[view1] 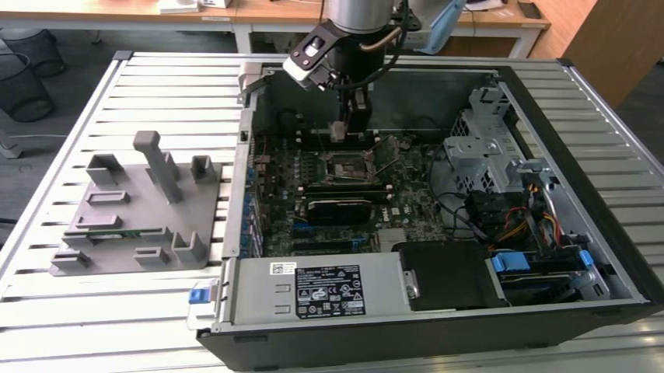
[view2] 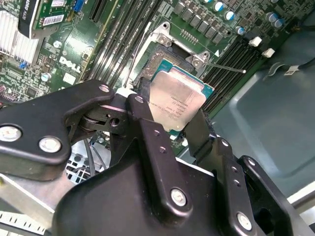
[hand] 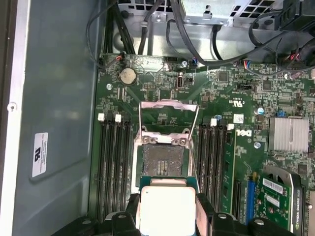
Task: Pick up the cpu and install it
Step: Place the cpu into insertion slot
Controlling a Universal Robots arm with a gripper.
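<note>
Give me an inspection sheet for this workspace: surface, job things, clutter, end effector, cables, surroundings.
Surface: slatted metal table bearing an open computer case.
Job's things: cpu gripped by its edges, close to the open socket but not seated; the socket's metal frame stands raised.
Clutter: grey fixture tray beside the case, on the exterior view's left.
End effector: end effector shut on the cpu, inside the case.
Cables: coloured wire bundle at the case's side on the exterior view's right; black cables past the motherboard.
Surroundings: wire bins and desks behind the table.
</note>
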